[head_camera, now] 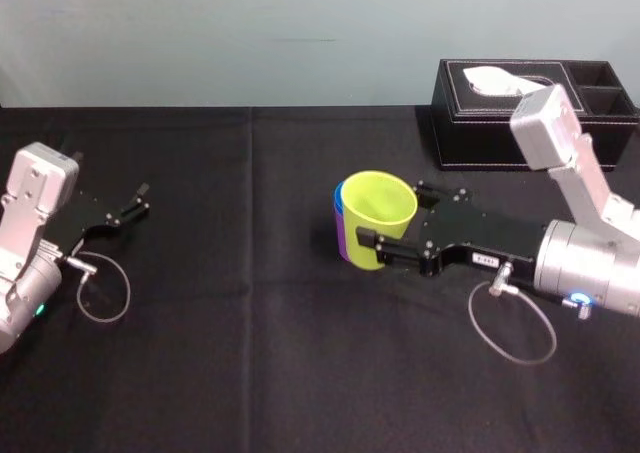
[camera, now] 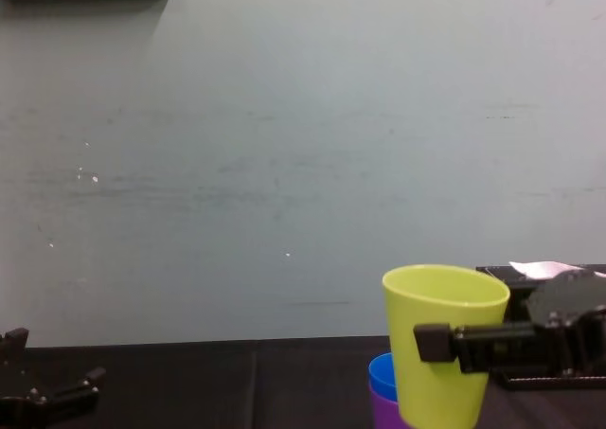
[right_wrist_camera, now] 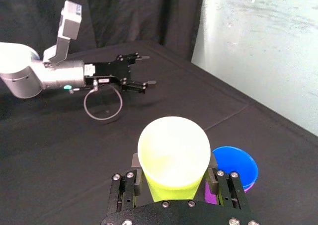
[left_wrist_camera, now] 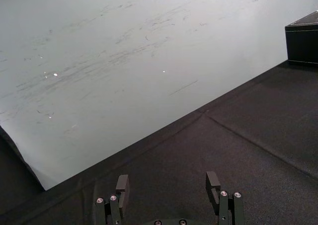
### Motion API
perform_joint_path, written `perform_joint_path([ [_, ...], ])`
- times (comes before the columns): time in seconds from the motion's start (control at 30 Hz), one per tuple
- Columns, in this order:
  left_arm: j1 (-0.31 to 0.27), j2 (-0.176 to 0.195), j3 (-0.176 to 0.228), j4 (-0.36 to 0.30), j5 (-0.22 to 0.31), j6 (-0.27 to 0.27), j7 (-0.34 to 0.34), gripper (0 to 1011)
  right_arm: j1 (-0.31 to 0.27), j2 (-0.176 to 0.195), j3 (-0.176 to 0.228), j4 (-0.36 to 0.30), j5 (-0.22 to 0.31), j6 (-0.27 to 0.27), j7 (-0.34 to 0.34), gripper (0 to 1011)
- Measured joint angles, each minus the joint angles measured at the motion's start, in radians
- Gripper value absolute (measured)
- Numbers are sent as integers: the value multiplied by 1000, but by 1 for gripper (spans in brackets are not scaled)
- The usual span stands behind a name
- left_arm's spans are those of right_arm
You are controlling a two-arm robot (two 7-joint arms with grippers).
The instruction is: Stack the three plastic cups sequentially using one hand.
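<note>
Inside purple cup (camera: 383, 414) sits blue cup (camera: 381, 376)

Tissue box (head_camera: 530, 113) at the far right of the table (head_camera: 250, 353), near its back edge. Left of the box and nearer the robot: two cups nested, inner cup (head_camera: 339, 208) inside outer cup (head_camera: 345, 245), the inner rim standing above the outer one. Just on the box's side of that pair: third cup (head_camera: 378, 213), upright, clamped between the fingers of the right gripper (head_camera: 392, 215), its rim higher than the pair's. Touching the pair or apart from it: cannot tell. Far left of the box, across the table and well apart from all three cups: left gripper (head_camera: 140, 199), fingers spread, pointing back toward the box's side.
</note>
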Motion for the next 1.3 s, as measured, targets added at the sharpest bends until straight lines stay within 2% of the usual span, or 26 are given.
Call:
perform_joint_path([
  [0.4,0,0,0,0,0,0,0,1011,62,-19,1,43,15,20,-12,726],
  [0.83,0,0,0,0,0,0,0,1011,174,-75,-44,170,-19,41,-9,728],
  [1.3,0,0,0,0,0,0,0,1011,239,-124,-76,265,-42,48,8,726],
])
